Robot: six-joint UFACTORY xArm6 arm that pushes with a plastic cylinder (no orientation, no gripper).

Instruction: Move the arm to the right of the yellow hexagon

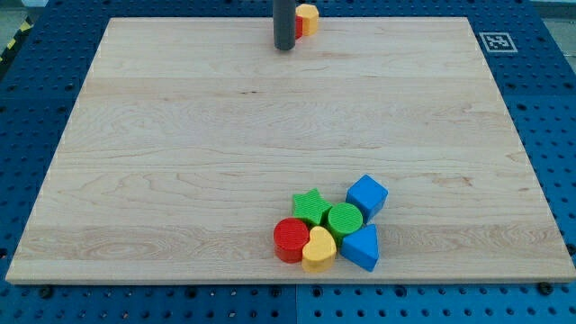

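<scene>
The yellow hexagon sits at the board's top edge, a little right of centre. My rod comes down from the view's top, and my tip rests on the board just left of and slightly below the hexagon. A sliver of a red block shows between the rod and the hexagon; its shape is hidden.
A cluster lies near the board's bottom edge: green star, green cylinder, blue cube, blue triangle, red cylinder, yellow heart. A square marker is at the top right. A blue pegboard surrounds the wooden board.
</scene>
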